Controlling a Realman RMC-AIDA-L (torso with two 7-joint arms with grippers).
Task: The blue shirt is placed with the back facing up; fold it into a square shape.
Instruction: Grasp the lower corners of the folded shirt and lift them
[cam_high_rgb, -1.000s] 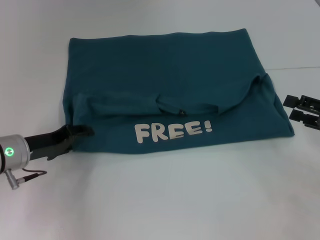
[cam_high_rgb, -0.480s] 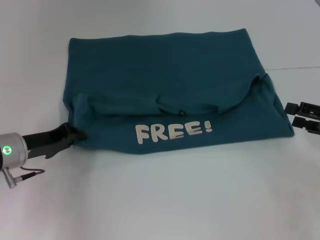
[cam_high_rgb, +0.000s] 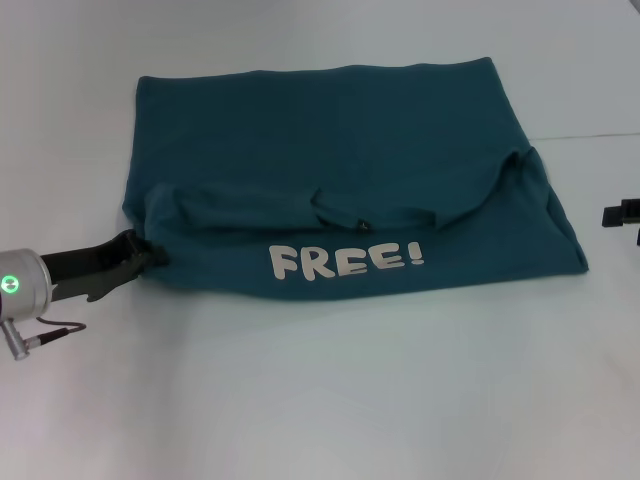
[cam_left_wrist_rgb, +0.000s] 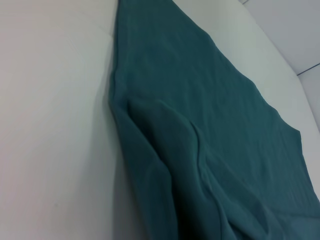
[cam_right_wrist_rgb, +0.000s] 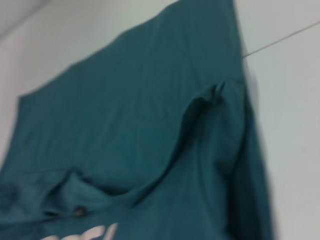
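I'm looking at the white bench (cam_high_rgb: 330, 390) first, which is carrying everything here. The blue shirt (cam_high_rgb: 330, 140) is lying flat across its middle, partly folded: the near portion is doubled over so that white lettering reading "FREE!" (cam_high_rgb: 350, 262) is facing up along the near edge, with the collar opening just beyond it. The shirt is stretching away from my left pincer (cam_high_rgb: 140, 258) toward the right one, filling the space between them. The left pincer is sitting low at the shirt's near left corner, its dark tips meeting the fabric edge; they are closed on the cloth. The right pincer (cam_high_rgb: 622, 215) is barely showing, well off the shirt's right side, and I cannot tell its state.
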